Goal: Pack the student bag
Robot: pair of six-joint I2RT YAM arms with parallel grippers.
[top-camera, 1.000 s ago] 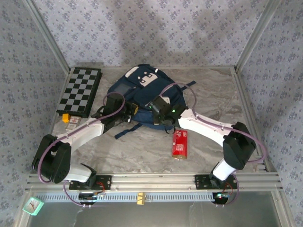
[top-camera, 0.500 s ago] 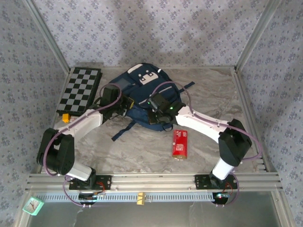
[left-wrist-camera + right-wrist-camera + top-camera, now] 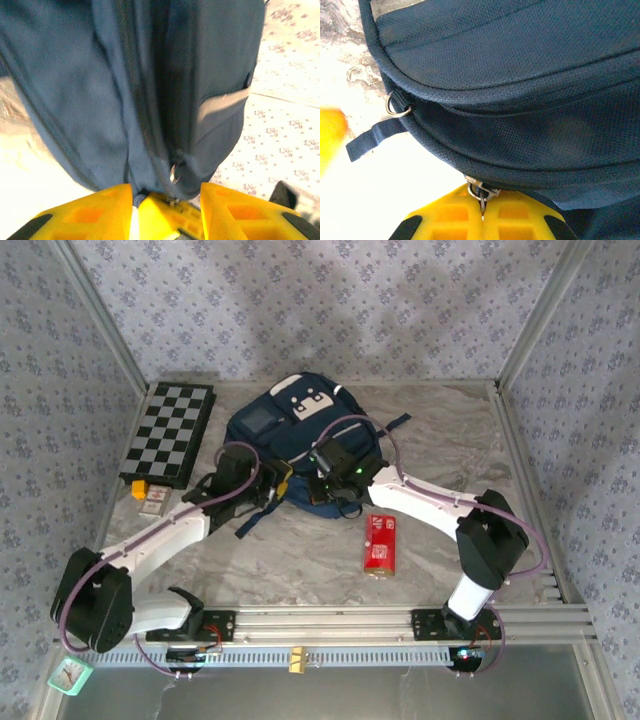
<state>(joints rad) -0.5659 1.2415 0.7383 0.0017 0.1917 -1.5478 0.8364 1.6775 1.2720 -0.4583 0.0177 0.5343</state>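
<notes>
Marbled tabletop (image 3: 440, 430), papered walls (image 3: 300, 300). Student bag (image 3: 300, 420) flat, far-centre. Right gripper (image 3: 481, 197) pinched together on zipper pull (image 3: 476, 186) (likely to draw bag open). Left gripper (image 3: 165, 189), fingers apart, straddles bag's near-left edge, probably to brace it.

Probably a lab rig, wallpapered panels (image 3: 300, 300), aluminium rails (image 3: 320, 621), marble-look tabletop (image 3: 300, 555)
</notes>
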